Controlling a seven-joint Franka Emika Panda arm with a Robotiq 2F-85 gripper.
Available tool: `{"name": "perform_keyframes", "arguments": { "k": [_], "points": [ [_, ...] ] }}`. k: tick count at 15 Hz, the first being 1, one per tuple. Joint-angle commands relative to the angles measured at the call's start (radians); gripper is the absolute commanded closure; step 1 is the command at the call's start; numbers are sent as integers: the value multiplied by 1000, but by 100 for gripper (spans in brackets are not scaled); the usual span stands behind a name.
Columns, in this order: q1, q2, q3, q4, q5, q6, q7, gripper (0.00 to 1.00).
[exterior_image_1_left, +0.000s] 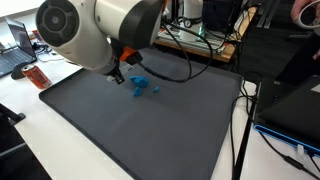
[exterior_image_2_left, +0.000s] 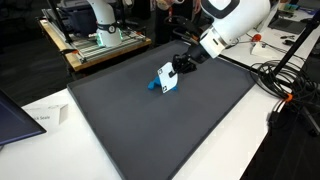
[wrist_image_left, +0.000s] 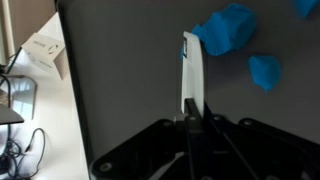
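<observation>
Dark grey mat (exterior_image_1_left: 150, 130) with a fine, dull, slightly fuzzy texture covers most of a smooth white table (exterior_image_1_left: 40, 140) in both exterior views; the mat is a flat rectangle with straight edges, and cables and a wooden bench crowd the background behind it.

Over the mat's far half hangs the gripper (wrist_image_left: 190, 118), black and hard-edged, on a glossy white rounded arm; its jaws are pressed together on a white card (wrist_image_left: 190, 70), a thin, stiff, flat piece that the wrist view shows edge-on as a narrow strip. In an exterior view the card (exterior_image_2_left: 167, 78) shows its broad face, a small rectangle with black markings, tilted and held low over the mat; I cannot tell whether its lower edge touches the surface.

Seen from the wrist, the card's long axis runs from 6 o'clock to 12 o'clock, gripped end at 6, free end pointing to 12.

At about 3 o'clock from the card's free end lies a larger blue lump (wrist_image_left: 225, 28), crumpled and irregular, just beside the tip; a smaller blue lump (wrist_image_left: 264, 70) of the same soft, creased look sits at 3 o'clock, apart from the card. A folded paper note (wrist_image_left: 45, 50) rests on the table at 10 o'clock.
</observation>
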Motion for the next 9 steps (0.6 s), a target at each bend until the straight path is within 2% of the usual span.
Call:
{"name": "perform_keyframes", "arguments": {
  "k": [1,9],
  "points": [
    [-75,-46,19,-42,130,71,-94,99],
    [-204,-52,46,-28,335,98,-317,99]
  ]
}}
